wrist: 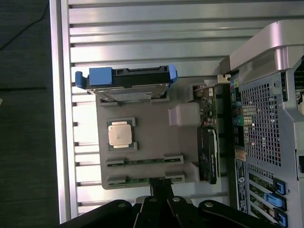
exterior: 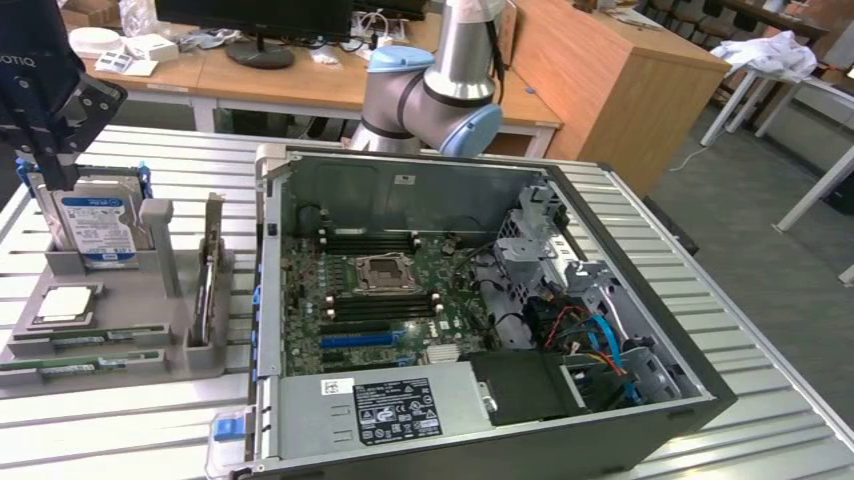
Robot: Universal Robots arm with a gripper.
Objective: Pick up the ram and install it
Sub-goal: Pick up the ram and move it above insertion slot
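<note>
You see the ram [wrist: 142,161], a thin green stick, standing on its long edge in a groove of the matte gray plastic holder [wrist: 156,137] on the ribbed metal tabletop [wrist: 142,28]. The exterior view adds the open computer case [exterior: 400,190] beside the holder. Your tool [wrist: 160,184] hangs above the holder, fingers pressed together, holding nothing.
</note>
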